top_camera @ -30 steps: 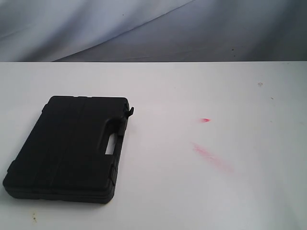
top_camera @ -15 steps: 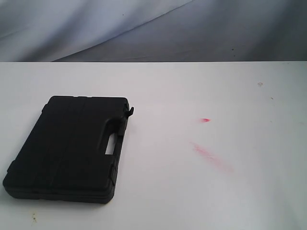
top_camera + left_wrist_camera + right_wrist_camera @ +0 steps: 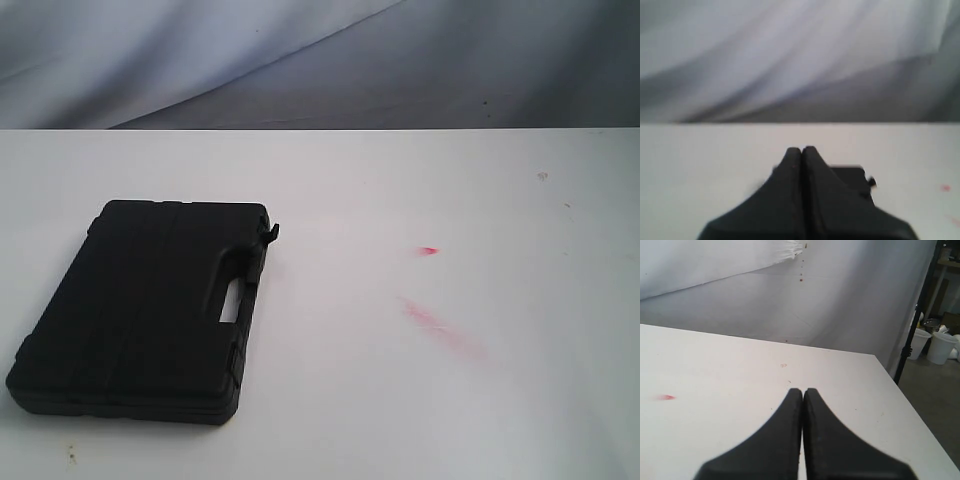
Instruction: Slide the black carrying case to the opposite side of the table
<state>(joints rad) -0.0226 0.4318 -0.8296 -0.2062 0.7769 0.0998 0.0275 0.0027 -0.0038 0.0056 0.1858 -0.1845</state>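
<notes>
The black carrying case (image 3: 145, 310) lies flat and closed on the white table (image 3: 420, 420), at about 8 o'clock in the exterior view, with its handle edge facing 3 o'clock. No arm shows there and nothing touches the case. The left end effector (image 3: 802, 150) is pressed together and empty, with the case just beyond its tips. The right end effector (image 3: 803, 391) is also pressed together, over bare table. The task appears to be at its start, in the approach. Next, the left end effector likely has to settle against the case's 9 o'clock edge and push steadily toward 3 o'clock without letting the case swivel.
</notes>
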